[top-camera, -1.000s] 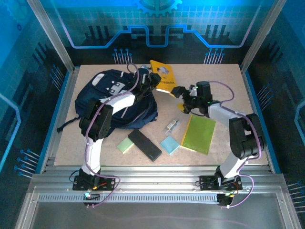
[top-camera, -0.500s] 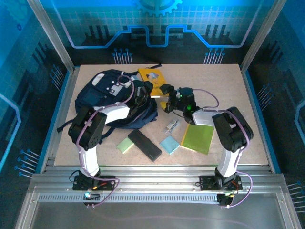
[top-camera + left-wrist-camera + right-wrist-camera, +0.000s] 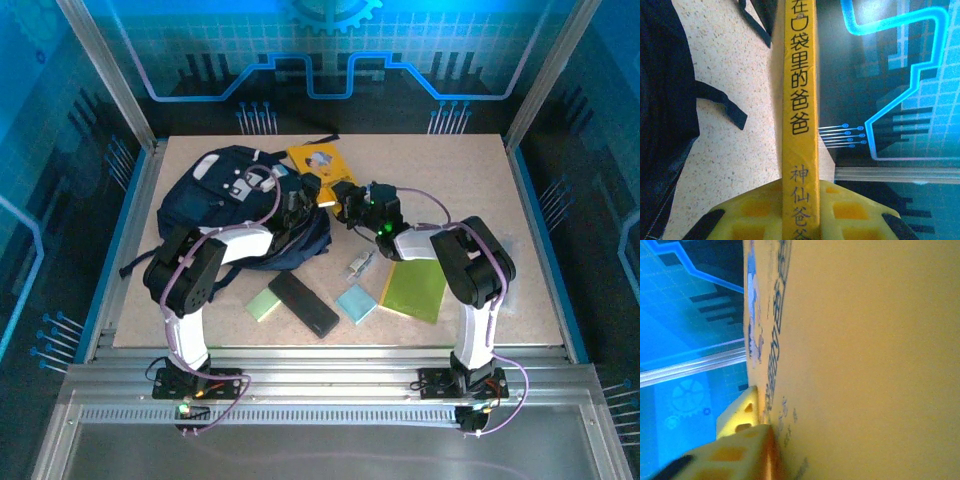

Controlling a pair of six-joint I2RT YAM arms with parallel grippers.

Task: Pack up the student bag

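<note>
The student bag (image 3: 225, 205), dark navy with pale patches near its top, lies at the table's back left; its fabric and a black strap (image 3: 720, 102) show in the left wrist view. A yellow book (image 3: 318, 160) stands on edge just right of the bag. My left gripper (image 3: 303, 192) is shut on the book's spine (image 3: 800, 100), and both yellow fingers (image 3: 745, 215) flank it. My right gripper (image 3: 347, 197) meets the book from the right. One of its fingers (image 3: 735, 452) presses the book's cover (image 3: 865, 365); the other is hidden behind the book.
In front of the bag lie a black rectangular case (image 3: 303, 303), a light green pad (image 3: 264, 303), a light blue pad (image 3: 356, 302), a small clear object (image 3: 361, 264) and a yellow-green folder (image 3: 417, 280). The blue back wall (image 3: 900, 75) stands close behind the book.
The book has shifted left toward the bag with my left gripper. My right gripper travelled left from mid-table to the book, and its jaws closed from wide open.
</note>
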